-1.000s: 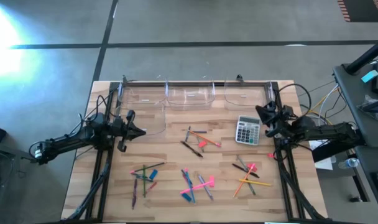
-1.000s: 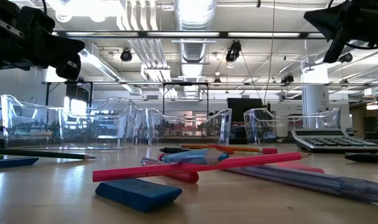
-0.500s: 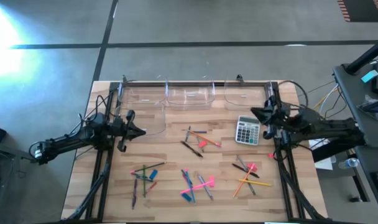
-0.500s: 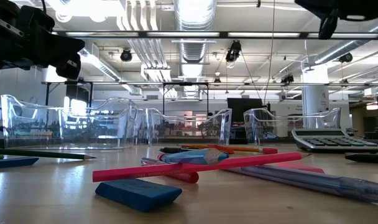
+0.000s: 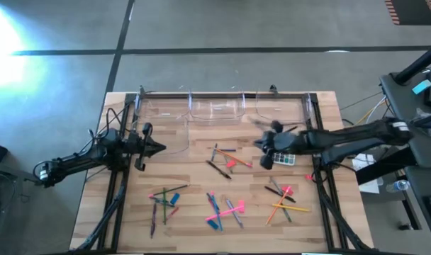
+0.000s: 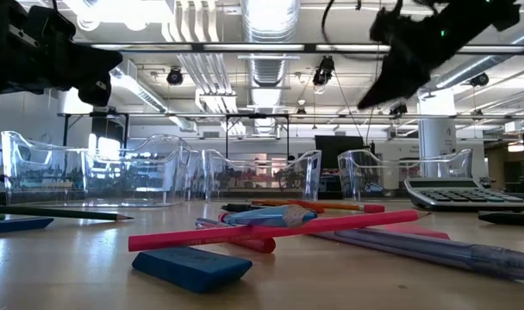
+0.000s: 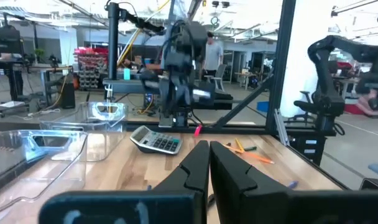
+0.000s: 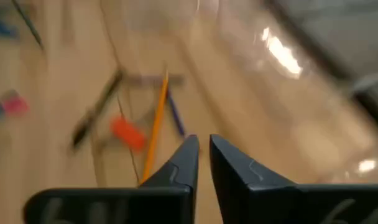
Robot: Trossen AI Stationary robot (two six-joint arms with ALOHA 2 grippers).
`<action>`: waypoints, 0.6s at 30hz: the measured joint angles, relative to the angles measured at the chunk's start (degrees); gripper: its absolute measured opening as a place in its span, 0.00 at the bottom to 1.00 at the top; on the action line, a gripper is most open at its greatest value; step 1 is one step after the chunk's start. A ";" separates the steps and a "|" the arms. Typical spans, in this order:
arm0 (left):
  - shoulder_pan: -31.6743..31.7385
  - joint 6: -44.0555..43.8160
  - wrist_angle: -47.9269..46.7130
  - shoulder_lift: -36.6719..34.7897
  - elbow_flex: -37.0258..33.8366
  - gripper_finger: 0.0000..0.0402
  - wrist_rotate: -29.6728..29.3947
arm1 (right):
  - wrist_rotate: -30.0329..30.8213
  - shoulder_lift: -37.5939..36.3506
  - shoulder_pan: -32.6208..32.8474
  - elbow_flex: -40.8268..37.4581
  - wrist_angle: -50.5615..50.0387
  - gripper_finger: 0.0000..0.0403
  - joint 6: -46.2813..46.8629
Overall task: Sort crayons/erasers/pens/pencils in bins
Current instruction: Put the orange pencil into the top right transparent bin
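The right claw (image 5: 261, 144) hangs over the calculator (image 5: 285, 157), centre-right of the high view, slightly parted, holding nothing. The left claw (image 5: 162, 148) waits at centre-left, closed and empty.

Nothing readable anywhere. Calculator (image 5: 283, 157) keys too small to make out from above, and in the low view (image 6: 462, 195) just a blur of buttons, no digits, no brand. Blue eraser (image 6: 191, 266) in front of the calculator shows a plain face, no lettering. Red racks far behind the calculator in the left wrist view carry no legible sign.
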 joint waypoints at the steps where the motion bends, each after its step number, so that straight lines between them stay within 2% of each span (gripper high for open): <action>1: 0.00 0.22 0.07 0.00 -0.01 0.00 -0.06 | -0.42 1.71 0.00 0.79 1.14 0.13 0.53; 6: 0.00 0.47 0.73 -0.05 0.00 0.00 -2.11 | -1.03 10.51 0.13 2.52 2.46 0.30 1.87; 10: 0.00 0.47 0.64 0.04 0.00 0.00 -2.97 | -0.92 14.54 0.13 3.86 4.12 0.41 2.86; 14: 0.00 0.47 0.75 -0.01 0.00 0.00 -2.97 | -1.07 18.76 0.13 3.47 3.75 0.47 5.03; 18: 0.00 0.45 0.77 0.00 -0.01 0.00 -2.96 | -2.49 21.94 0.39 3.65 5.66 0.47 7.66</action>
